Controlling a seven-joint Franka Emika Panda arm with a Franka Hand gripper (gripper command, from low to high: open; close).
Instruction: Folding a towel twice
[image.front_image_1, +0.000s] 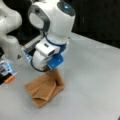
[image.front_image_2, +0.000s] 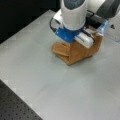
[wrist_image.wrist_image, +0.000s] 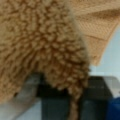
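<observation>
Towel (image.front_image_1: 46, 88) on the grey tabletop (image.front_image_1: 95, 80), left of centre and low in a front view, loosely bunched in broad, uneven folds, long axis running from lower left to upper right there. One end lifted: a strip of cloth rising steeply from the bunched part up into the gripper (image.front_image_1: 51, 70), just under the blue-and-white wrist housing. Fingers themselves hidden behind housing and cloth in both front views; in a front view (image.front_image_2: 75, 51) the towel sitting right of centre near the top of the frame, the raised part climbing to the upper right beneath the gripper (image.front_image_2: 91, 42). In the wrist view, terry pile (wrist_image.wrist_image: 42, 42) filling most of the frame from the upper left, a thin pinched edge of it running straight down between two dark fingers (wrist_image.wrist_image: 97, 100) at the bottom, the gap between them no wider than the cloth. Judged from that: closed tight on the towel's end, nothing else held. Woven stripe band visible at the upper right of the wrist view, pale tabletop beyond it at the right edge. Held end directly at the fingers, the remainder of the towel trailing down and away to the lower left in a front view, still resting on the tabletop. Small orange item (image.front_image_1: 9, 79) near the robot base at the left edge, well apart from the towel
</observation>
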